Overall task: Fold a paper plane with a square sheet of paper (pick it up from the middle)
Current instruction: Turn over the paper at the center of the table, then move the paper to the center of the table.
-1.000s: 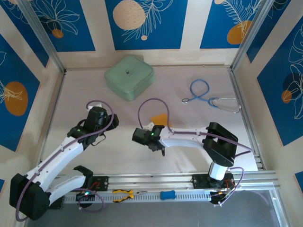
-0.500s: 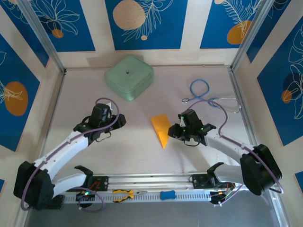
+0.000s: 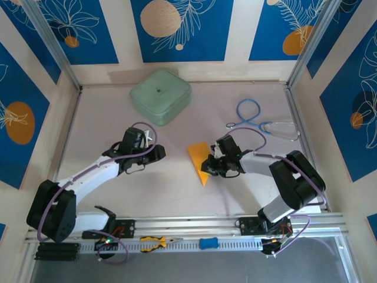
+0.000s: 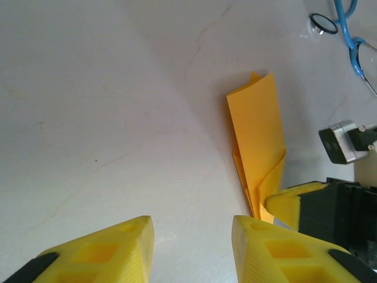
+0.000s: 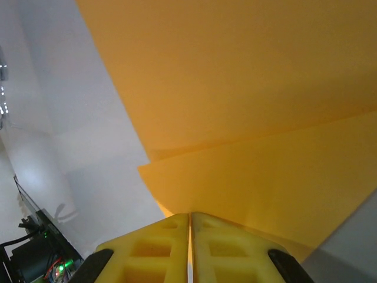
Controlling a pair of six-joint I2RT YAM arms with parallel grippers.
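Folded orange-yellow sheet of paper [image 3: 199,158] [image 4: 259,135] [image 5: 235,88] lies mid-table [image 3: 106,118], its pointed end toward the arm bases. The right arm's fingers [image 3: 208,165] [image 5: 153,242] are pressed together on its slightly lifted right edge; the left arm's fingers [image 3: 159,152] [image 4: 106,247] stand narrowly apart, holding nothing, above bare table left of the paper

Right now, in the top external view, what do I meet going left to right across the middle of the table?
left gripper → folded orange paper → right gripper, closed on the paper's right edge → blue stethoscope. The mint-green case is skipped: farther back, its span overlaps the first two.
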